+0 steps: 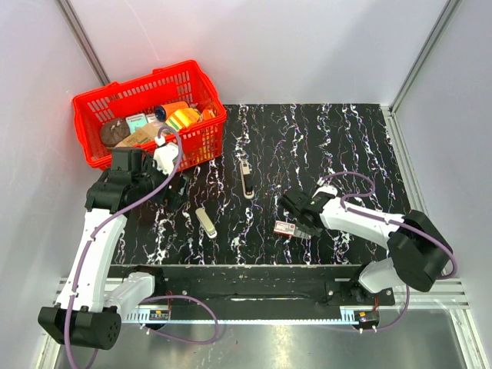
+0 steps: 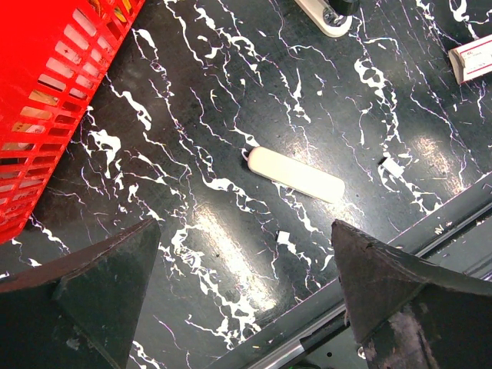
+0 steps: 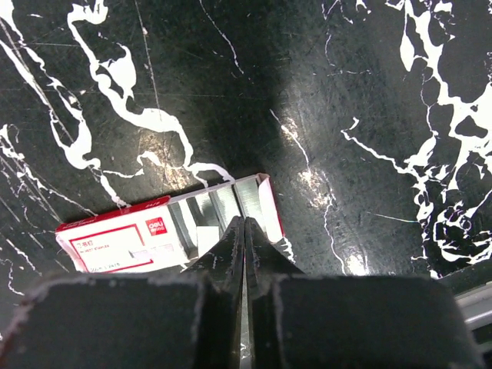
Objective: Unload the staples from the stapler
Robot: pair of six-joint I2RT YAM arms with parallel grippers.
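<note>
Right gripper point(image 3: 244, 224) is clenched over one staple box point(image 3: 123, 242); left gripper point(image 2: 244, 231) gapes. Two stapler parts point(image 1: 206, 222) point(image 1: 247, 179) and one basket point(image 1: 138, 84) sit on a black marbled table point(image 1: 323, 146); white walls point(image 1: 269, 46).

Black white-veined marble tabletop point(image 1: 338, 138) — plain pale walls point(image 1: 307, 46) on three sides — overhead glare spots.

Table top point(image 1: 323, 146): glossy, black, white-veined. Basket point(image 1: 204, 141): red plastic lattice. Staple box point(image 3: 115, 244): printed card; staples point(image 3: 247, 197) shiny metal.

Robot lab cell: white panel walls point(image 1: 307, 46), aluminium frame post point(image 1: 84, 42), black marbled table point(image 1: 323, 146).
</note>
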